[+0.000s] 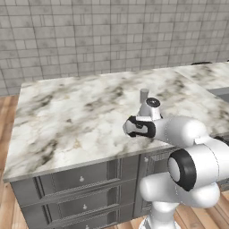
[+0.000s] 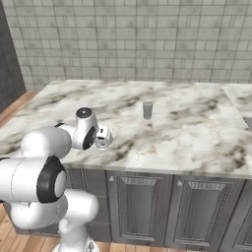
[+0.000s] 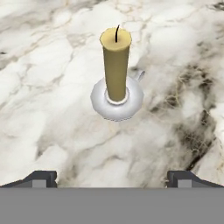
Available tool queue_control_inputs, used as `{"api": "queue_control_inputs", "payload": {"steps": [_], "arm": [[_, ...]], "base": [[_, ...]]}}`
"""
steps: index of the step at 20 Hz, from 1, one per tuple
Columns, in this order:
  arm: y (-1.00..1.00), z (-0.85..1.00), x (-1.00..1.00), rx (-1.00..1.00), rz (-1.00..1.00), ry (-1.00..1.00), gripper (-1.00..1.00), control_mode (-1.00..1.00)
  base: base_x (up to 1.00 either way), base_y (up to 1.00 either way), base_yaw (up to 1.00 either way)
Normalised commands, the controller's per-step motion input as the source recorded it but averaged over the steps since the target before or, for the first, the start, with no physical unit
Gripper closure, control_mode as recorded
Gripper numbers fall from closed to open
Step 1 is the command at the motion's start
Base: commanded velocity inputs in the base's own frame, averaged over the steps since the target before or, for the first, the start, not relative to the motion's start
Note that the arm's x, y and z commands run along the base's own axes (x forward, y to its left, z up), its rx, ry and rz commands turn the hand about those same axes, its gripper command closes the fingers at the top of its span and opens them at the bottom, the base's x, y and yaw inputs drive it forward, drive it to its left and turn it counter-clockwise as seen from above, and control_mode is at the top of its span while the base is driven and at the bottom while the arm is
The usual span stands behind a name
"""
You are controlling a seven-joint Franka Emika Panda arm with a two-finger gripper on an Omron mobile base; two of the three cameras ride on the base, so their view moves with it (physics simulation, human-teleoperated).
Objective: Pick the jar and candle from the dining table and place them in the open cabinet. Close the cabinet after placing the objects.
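On the marble bench (image 3: 43, 109) the candle (image 3: 116, 65) stands upright ahead of the spread, empty jaws, so I would lower them straight around its stem, centred, and then press gently

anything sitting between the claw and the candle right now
Nothing visible. In the hand view the open claw looks straight at the candle, with bare dining table marble between its tips and the holder. The jar stands apart on the table.

Candle (image 3: 116, 65) hidden behind arm in both base views. Gripper (image 3: 112, 178) finger tips visible near bottom edge in hand view. Dining table (image 1: 67, 120) cut off at right edge in left base view. Jar (image 2: 147, 110) too small for lid to be told.
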Motion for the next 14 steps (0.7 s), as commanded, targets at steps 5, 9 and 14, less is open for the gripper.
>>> {"api": "queue_control_inputs", "payload": {"steps": [5, 9, 14], "arm": [[0.00, -0.08, 0.18, 0.00, 0.00, -0.02, -1.00, -1.00], [0.00, -0.09, 0.17, 0.00, 0.00, -0.05, -1.00, -1.00], [0.00, -0.12, 0.20, 0.00, 0.00, -0.03, -1.00, -1.00]], "base": [[0.00, 0.00, 0.00], [0.00, 0.00, 0.00], [0.00, 0.00, 0.00]]}}
